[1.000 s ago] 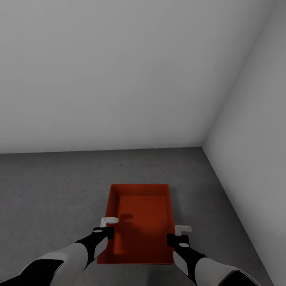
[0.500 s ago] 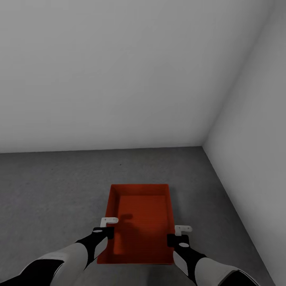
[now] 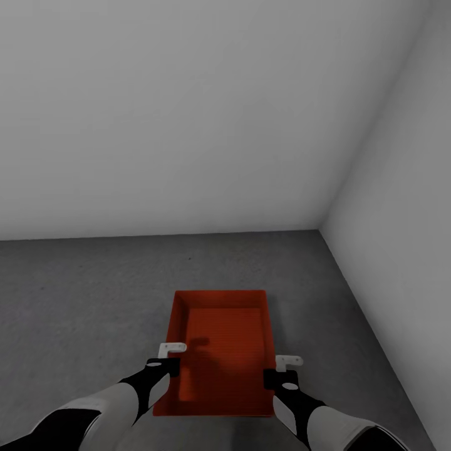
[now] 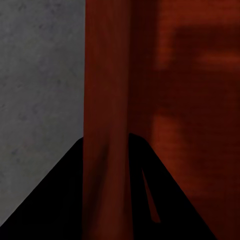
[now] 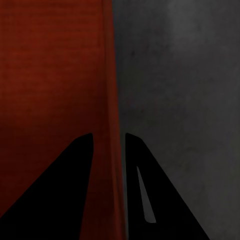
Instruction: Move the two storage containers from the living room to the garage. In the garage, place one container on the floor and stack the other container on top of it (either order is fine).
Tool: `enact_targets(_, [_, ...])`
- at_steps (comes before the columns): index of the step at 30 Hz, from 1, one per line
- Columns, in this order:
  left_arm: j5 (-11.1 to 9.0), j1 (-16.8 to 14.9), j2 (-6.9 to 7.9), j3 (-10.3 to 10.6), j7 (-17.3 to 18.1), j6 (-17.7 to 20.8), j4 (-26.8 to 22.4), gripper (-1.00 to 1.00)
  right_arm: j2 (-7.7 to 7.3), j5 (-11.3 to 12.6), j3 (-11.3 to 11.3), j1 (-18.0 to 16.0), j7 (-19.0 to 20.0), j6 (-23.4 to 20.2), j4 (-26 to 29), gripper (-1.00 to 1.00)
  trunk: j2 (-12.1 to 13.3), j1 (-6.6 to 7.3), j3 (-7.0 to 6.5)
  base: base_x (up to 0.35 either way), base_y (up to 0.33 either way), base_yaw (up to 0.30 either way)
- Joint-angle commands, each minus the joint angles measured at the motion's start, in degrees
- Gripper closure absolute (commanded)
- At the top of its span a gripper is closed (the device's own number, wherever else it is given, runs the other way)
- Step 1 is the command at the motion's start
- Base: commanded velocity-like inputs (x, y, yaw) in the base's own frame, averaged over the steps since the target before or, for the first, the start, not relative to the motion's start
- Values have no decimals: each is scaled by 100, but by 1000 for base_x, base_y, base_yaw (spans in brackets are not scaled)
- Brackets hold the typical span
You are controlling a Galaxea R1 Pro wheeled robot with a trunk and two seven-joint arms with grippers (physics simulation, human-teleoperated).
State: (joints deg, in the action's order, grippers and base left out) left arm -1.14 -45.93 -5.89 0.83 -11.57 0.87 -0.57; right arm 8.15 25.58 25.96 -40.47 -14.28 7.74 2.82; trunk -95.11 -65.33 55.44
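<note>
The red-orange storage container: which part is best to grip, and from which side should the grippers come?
Probably the long side walls: the storage container is open-topped, so each thin wall fits between two fingers from above. The left gripper and right gripper straddle opposite walls this way.

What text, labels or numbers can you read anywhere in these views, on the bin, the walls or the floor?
None: no readable text anywhere.
The storage container shows plain ribbed red-orange surfaces, no label.
The walls and the concrete floor are unmarked.
The left gripper and right gripper, each astride a side wall, carry no markings.
</note>
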Motion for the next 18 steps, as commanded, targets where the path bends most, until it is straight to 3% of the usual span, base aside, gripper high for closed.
enact_targets(1, [0,-6,0,-36,-206,10,-4,100,-63,79,260,0,-39,43,-71,100,-2,1,3,0,0,0])
enact_targets(11, [0,-8,0,-36,-207,10,-4,100,-59,79,260,0,-39,43,-71,100,-2,1,3,0,0,0])
enact_targets(18, [0,-5,0,-33,-205,10,-4,100,-65,79,260,-3,-39,43,-71,100,-202,-109,93,0,0,0])
